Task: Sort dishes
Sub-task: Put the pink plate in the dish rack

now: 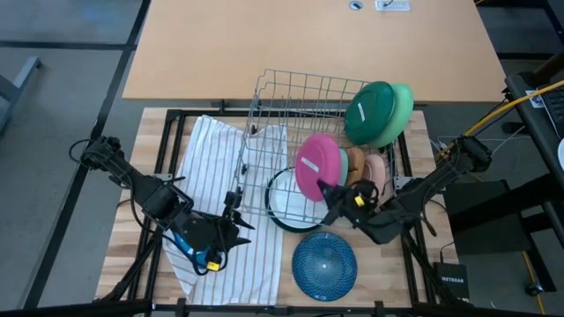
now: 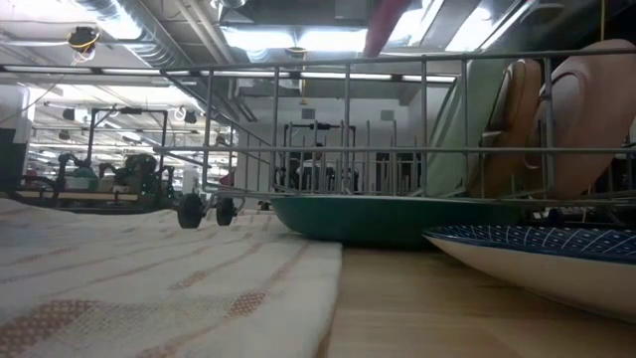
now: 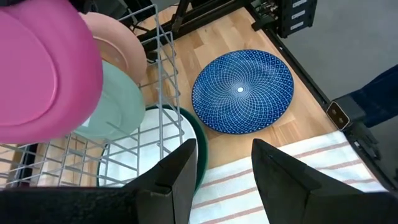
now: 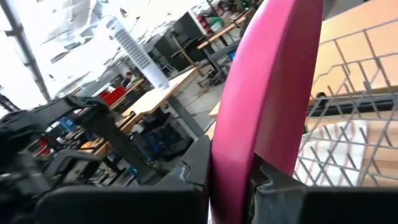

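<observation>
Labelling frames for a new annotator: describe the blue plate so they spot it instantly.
Start at the grey wire rack in the middle of the wooden table. Just outside its near edge, flat on bare wood beside the striped towel, lies the blue plate. It alone is patterned, a fine white spiral on dark blue; the others are plain.

striped cloth (image 2: 149, 288) fills lower left of the frame, lying on the wooden table (image 2: 427, 308). grey wire rack (image 2: 397, 109) spans the middle and right. dark green bowl (image 2: 388, 219) sits low at centre under the rack bars. blue patterned plate (image 2: 542, 254) at lower right, rim nearest. tan and peach dishes (image 2: 576, 109) stand upright at right inside the rack. magenta edge (image 2: 386, 25) at top centre.
</observation>
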`<action>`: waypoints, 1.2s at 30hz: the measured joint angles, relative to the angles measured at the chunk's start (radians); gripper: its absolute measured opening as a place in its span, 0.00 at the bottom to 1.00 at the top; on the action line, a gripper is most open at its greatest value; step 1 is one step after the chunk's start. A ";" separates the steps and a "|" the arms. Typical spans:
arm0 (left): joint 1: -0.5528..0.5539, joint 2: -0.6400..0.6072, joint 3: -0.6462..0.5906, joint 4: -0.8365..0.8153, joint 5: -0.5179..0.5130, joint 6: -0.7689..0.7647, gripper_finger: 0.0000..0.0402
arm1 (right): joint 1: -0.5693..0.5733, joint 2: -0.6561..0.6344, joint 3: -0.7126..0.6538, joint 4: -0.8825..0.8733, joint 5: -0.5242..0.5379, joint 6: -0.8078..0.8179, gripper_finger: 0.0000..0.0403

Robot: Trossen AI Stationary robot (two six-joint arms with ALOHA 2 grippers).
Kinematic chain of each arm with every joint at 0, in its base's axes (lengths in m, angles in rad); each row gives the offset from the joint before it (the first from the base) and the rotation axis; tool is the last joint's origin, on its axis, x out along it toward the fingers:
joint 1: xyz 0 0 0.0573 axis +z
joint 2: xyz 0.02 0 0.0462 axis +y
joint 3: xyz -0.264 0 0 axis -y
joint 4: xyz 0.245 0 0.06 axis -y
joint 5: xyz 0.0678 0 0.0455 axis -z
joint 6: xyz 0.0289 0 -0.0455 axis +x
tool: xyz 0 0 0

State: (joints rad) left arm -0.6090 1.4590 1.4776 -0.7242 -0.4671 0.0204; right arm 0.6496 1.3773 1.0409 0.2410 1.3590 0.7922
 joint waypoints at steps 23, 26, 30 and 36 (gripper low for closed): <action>0.000 0.000 0.000 0.001 0.002 -0.006 0.36 | -0.073 0.014 0.000 -0.380 -0.061 0.362 0.08; 0.000 0.000 0.000 0.001 0.002 -0.006 0.36 | -0.083 0.049 0.000 -0.373 -0.084 0.368 0.08; 0.000 0.000 0.000 0.002 0.002 -0.014 0.36 | -0.110 0.088 0.000 -0.375 -0.122 0.400 0.08; 0.000 0.000 0.000 0.000 0.002 -0.020 0.36 | -0.136 0.106 0.000 -0.375 -0.120 0.405 0.08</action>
State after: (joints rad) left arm -0.6093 1.4593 1.4776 -0.7242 -0.4648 0.0002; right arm 0.5133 1.4837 1.0409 -0.1345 1.2392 1.1973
